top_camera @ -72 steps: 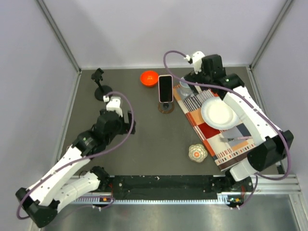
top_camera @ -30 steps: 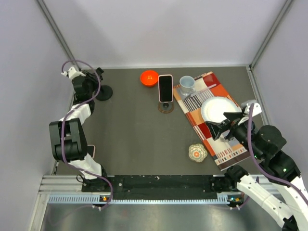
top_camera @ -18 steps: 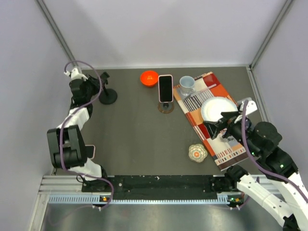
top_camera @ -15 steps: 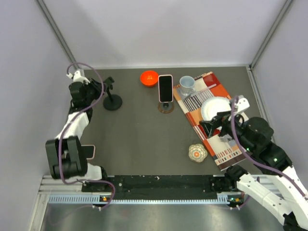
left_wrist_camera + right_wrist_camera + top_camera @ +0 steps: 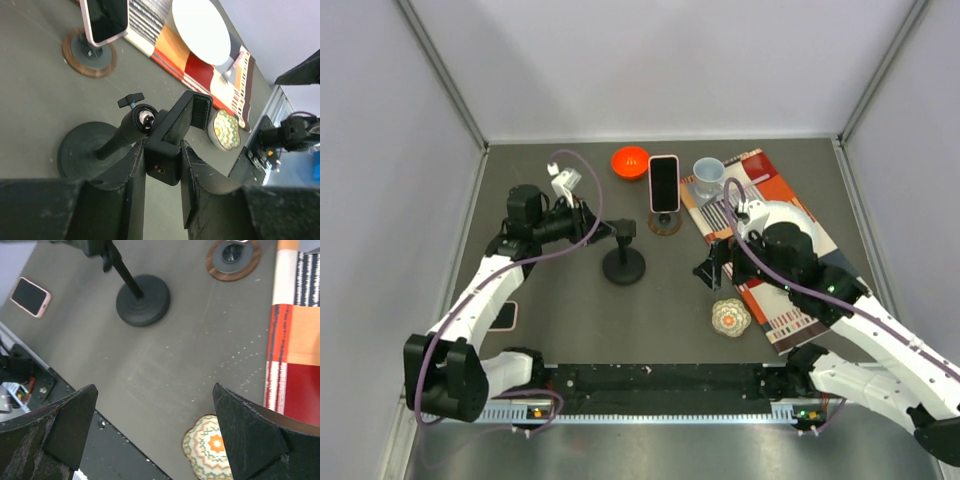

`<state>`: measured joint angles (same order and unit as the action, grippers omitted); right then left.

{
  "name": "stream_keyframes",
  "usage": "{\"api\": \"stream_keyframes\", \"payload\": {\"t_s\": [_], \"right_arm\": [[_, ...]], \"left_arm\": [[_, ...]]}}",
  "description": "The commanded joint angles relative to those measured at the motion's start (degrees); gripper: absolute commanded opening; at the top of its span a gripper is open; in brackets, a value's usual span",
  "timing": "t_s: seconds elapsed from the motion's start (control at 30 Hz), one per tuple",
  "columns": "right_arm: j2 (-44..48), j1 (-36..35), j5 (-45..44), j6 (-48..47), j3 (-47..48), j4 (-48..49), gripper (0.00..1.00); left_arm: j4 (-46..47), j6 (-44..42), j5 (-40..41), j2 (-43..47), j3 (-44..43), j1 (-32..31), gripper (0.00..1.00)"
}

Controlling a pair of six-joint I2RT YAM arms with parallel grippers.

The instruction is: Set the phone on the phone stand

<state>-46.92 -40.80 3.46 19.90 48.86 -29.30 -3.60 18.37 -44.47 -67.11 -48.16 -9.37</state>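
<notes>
Orange bowl (image 5: 630, 161) near upright phone (image 5: 663, 183)

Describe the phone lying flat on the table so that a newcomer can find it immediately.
Start at the dark table and go to its near left corner. The flat phone lies there, dark face up in a pink case. The other phone stands upright on a round stand at the far side.
</notes>
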Motion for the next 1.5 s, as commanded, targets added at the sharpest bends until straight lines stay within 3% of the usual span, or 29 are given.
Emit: {"api": "stream_keyframes", "payload": {"t_s": [0.0,0.13,0.23,0.33,0.53,0.6,0.73,1.03,1.17,1.2,1.23,1.3,1.37,1.47], "right_arm": [[2.96,-2.62,-0.83,6.98,-0.87,4.69,0.99],[2.71,-3.23,-1.79,11.64,-2.37,5.74,0.99],[-0.18,-7.43,-4.59,13.41,-1.49,7.15,0.99],[-3.78,-13.05,-11.01,13.59,-0.96,11.36,0.95],[-15.38,-22.38,-28.23,12.27,3.95,18.04,0.78],[-20.74,-26.87,-34.74,10.17,7.03,20.84,0.78],[-27.25,-29.08,-38.17,9.63,11.16,23.93,0.76],[-34.20,-29.16,-39.06,5.24,13.28,33.42,0.55],[-34.65,-29.25,-38.80,5.15,13.45,32.82,0.55],[-34.21,-29.17,-38.36,5.06,13.37,32.29,0.56],[-32.99,-29.25,-37.40,5.06,13.19,31.68,0.60],[-31.40,-29.16,-36.08,3.92,13.01,29.49,0.66],[-28.43,-29.16,-35.54,3.57,12.49,26.24,0.73],[-22.90,-29.08,-35.11,3.22,10.12,23.50,0.79]], "left_arm": [[4.71,-0.98,-6.22,4.96,3.49,0.05,0.00],[4.83,-0.09,-6.59,8.92,7.99,-1.88,0.00],[3.86,-0.26,-5.99,10.95,10.45,-2.24,0.00],[0.97,-1.58,-4.75,12.27,11.60,-2.32,0.00],[-0.45,-1.32,-2.64,12.97,11.60,-2.41,0.00],[-0.97,-1.23,-2.12,13.32,11.77,-2.41,0.00],[-1.68,-0.88,-0.80,14.11,11.86,-2.59,0.00],[-4.66,-1.49,1.92,13.77,10.90,-2.94,0.00],[-7.82,-3.34,2.81,12.71,9.67,-2.85,0.00],[-8.79,-4.12,3.42,12.71,9.32,-2.94,0.08],[-9.67,-4.31,3.95,12.79,8.88,-2.85,0.33],[-9.59,-4.48,4.83,13.58,8.61,-2.94,0.52],[-9.59,-4.57,7.79,15.43,8.79,-2.85,0.80],[-10.90,-2.56,11.06,18.32,7.74,-2.76,0.92]]}}
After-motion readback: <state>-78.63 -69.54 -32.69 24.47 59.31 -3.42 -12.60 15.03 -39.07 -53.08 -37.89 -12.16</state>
